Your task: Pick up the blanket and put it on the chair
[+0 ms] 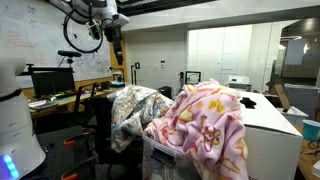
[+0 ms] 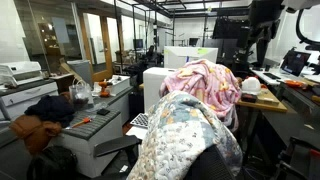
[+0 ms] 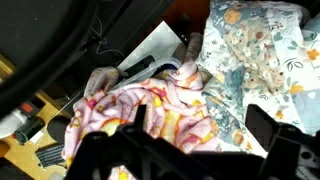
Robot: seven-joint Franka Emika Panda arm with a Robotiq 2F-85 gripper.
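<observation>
Your fingers (image 3: 258, 122) stand spread wide apart and hold nothing; in the wrist view they show as two dark shapes at the lower edge, with the blanket (image 3: 150, 108) lying in folds beneath the gap between them and clear of both. In an exterior view the arm (image 1: 88, 12) hangs high up near the ceiling frame, well above and well apart from the cloths. The blanket (image 1: 205, 125) is heaped in a soft pink mound with yellow and white shapes, draped over the near edge of a clear plastic bin and hanging down its front. Just beside it, touching it along one side, the grey-and-white patterned cloth (image 1: 135, 107) hangs over the chair (image 2: 212, 166), whose black backrest shows below the cloth in an exterior view. From that side you see the patterned cloth (image 2: 185, 135) in the foreground and the blanket (image 2: 205, 80) behind it, piled higher. In the wrist view the patterned cloth (image 3: 262, 55) fills the upper right, its edge meeting the blanket. A surface (image 1: 55, 100) with monitors stands behind the chair, under the arm.
</observation>
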